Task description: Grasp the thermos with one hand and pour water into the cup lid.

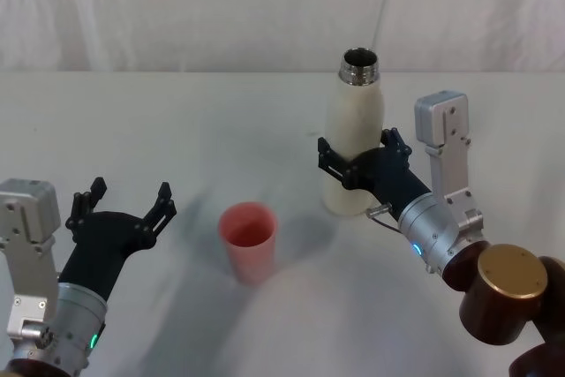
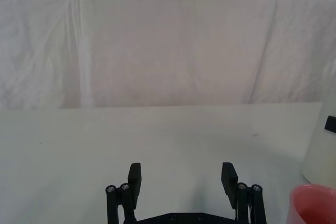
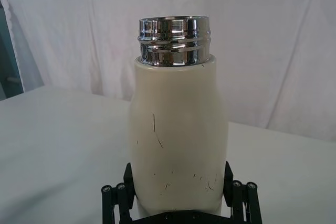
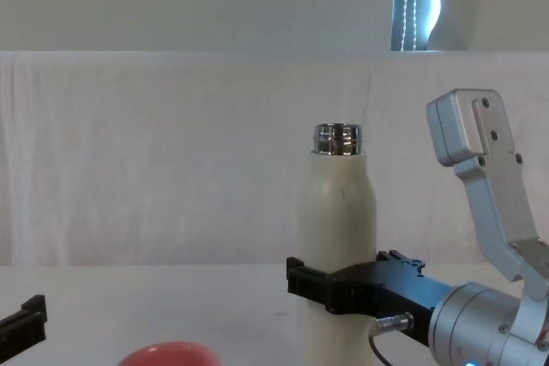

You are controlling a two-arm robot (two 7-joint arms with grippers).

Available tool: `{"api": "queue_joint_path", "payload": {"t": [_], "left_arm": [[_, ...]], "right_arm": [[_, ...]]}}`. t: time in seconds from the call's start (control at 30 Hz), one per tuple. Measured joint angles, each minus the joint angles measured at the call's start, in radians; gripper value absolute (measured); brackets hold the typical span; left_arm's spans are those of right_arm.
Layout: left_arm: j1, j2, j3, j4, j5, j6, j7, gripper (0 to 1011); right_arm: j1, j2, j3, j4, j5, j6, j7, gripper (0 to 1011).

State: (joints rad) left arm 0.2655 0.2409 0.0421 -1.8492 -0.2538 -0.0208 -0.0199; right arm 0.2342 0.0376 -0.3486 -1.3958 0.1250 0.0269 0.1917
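Nearest the robot, the left gripper (image 1: 124,207) hovers low over the white table (image 1: 177,130) on the left side, its fingers spread wide with nothing between them. Just to its right stands the cup lid (image 1: 250,241) — salmon-red, upright, mouth open to the ceiling and apparently dry.

Farther back and to the right, the thermos (image 1: 353,134) stands upright on the table, its chrome neck (image 3: 174,41) uncapped. The right gripper (image 1: 357,163) has its fingers around the lower half of the cream body, one on each side; the right wrist view shows the bottle seated squarely between them, so the grip looks closed on it, though how firmly is hard to judge.

The step in hand is securing that hold and lifting. To do it well, the grasp should be tight before any tilt — a smooth, rounded wall can slip. Then lift straight up, carry the neck over the cup lid's mouth, and roll the wrist slowly so the stream starts thin, since a light cup tips easily.
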Motion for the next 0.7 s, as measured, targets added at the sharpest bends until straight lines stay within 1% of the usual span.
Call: {"api": "queue_joint_path", "payload": {"t": [0.7], "left_arm": [[0.0,0.0,0.0,0.0,0.0,0.0,0.0,1001]], "right_arm": [[-0.003,-0.001,0.004,0.008,-0.004,-0.006,0.002,961]]}}
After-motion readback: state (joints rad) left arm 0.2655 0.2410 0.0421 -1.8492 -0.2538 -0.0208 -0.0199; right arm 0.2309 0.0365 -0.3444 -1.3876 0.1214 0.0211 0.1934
